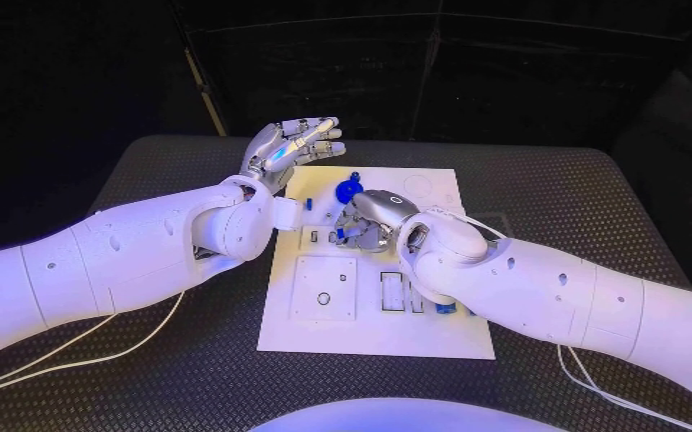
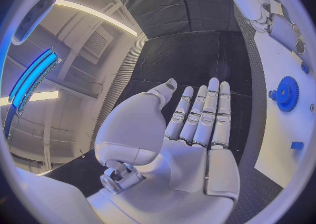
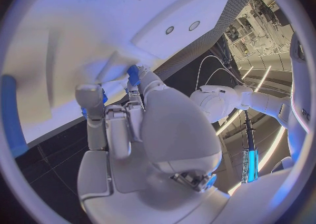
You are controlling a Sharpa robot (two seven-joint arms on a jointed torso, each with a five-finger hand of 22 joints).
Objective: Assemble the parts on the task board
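The white task board (image 1: 433, 337) lies in the middle of the table. A blue gear (image 1: 346, 192) stands near its far edge and appears again as the gear (image 2: 286, 93) in the left wrist view, with a small blue part (image 2: 297, 145) near it. My right hand (image 1: 369, 220) is over the board just in front of the gear. Its fingertips (image 3: 134, 84) pinch a small blue part (image 3: 134, 72) above the board (image 3: 99, 18). My left hand (image 1: 289, 147) is raised beyond the board's far left corner, flat and holding nothing; its palm (image 2: 191, 129) faces sideways.
The board carries a square inset plate (image 1: 325, 287) and narrow slots (image 1: 392, 290), with blue pieces (image 1: 440, 307) beside my right forearm. A long blue part (image 3: 10, 108) lies on the board. White cables (image 1: 87, 342) trail over the black table (image 1: 577, 202).
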